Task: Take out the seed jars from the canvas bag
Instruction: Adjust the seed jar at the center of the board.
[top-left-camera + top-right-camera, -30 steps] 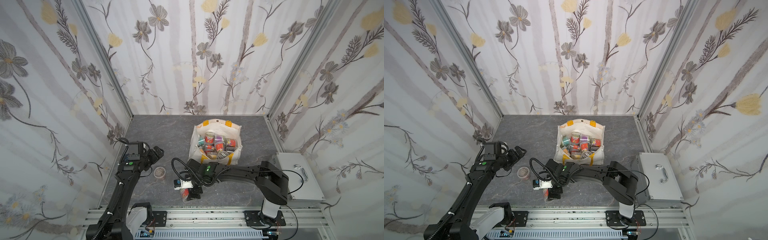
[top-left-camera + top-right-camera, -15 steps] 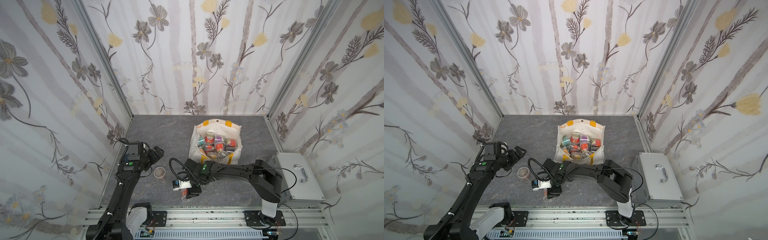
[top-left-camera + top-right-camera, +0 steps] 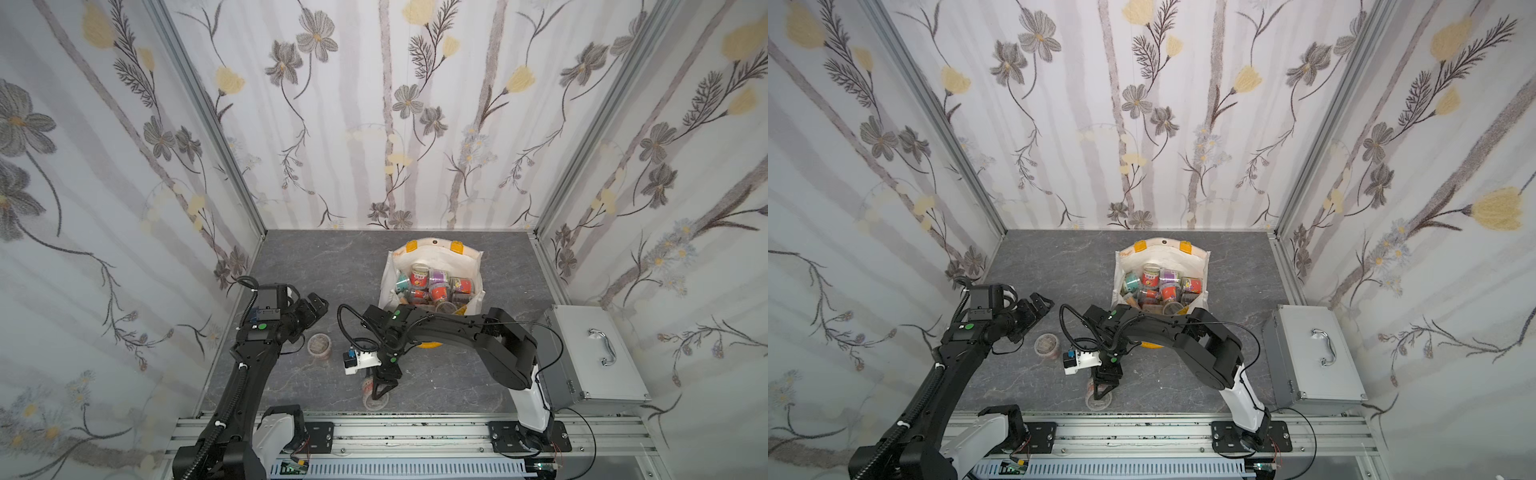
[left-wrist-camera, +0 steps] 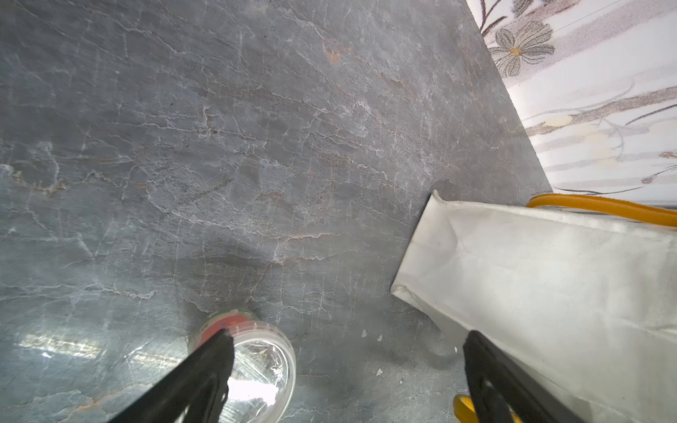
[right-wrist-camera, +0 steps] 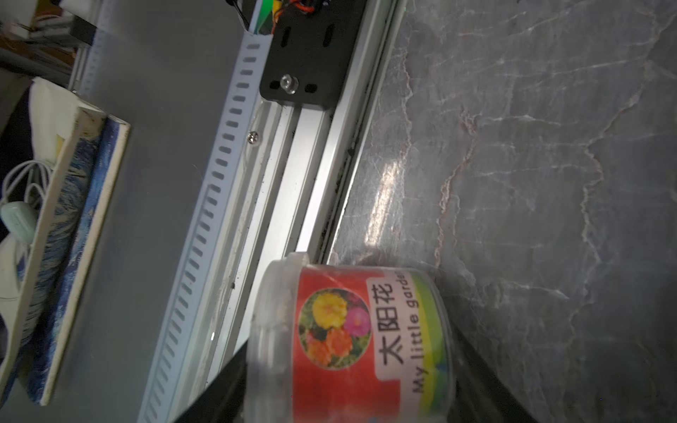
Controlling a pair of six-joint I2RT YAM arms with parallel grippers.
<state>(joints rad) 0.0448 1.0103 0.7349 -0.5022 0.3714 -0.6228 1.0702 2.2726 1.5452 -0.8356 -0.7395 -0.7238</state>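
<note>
Right arm at work on the bag job: the right end effector (image 3: 382,388) is clamping a red-labelled jar (image 5: 351,348) at the front of the grey worktop (image 3: 316,257), just beside the metal rail (image 5: 293,154). In the right wrist view, one dark finger (image 5: 216,393) is pressing the clear lid end and the other is sitting against the base, so the jar is lying sideways between them. Whether it is touching the worktop is not clear.

The left end effector (image 3: 316,306) is hovering over the left part of the worktop, its fingers spread wide apart and gripping nothing. A second jar (image 3: 319,345) is standing upright on the worktop just beside it, between the two arms. In the left wrist view, one fingertip is crossing in front of its lid.

The cream bag (image 3: 390,274) is sitting open toward the back of the worktop, well apart from both outside jars. A heap of jars (image 3: 432,284) with red, orange, green and purple labels is filling it. One yellow handle (image 3: 430,344) is showing under the right arm. A silver case (image 3: 590,357) is lying at the right edge.
</note>
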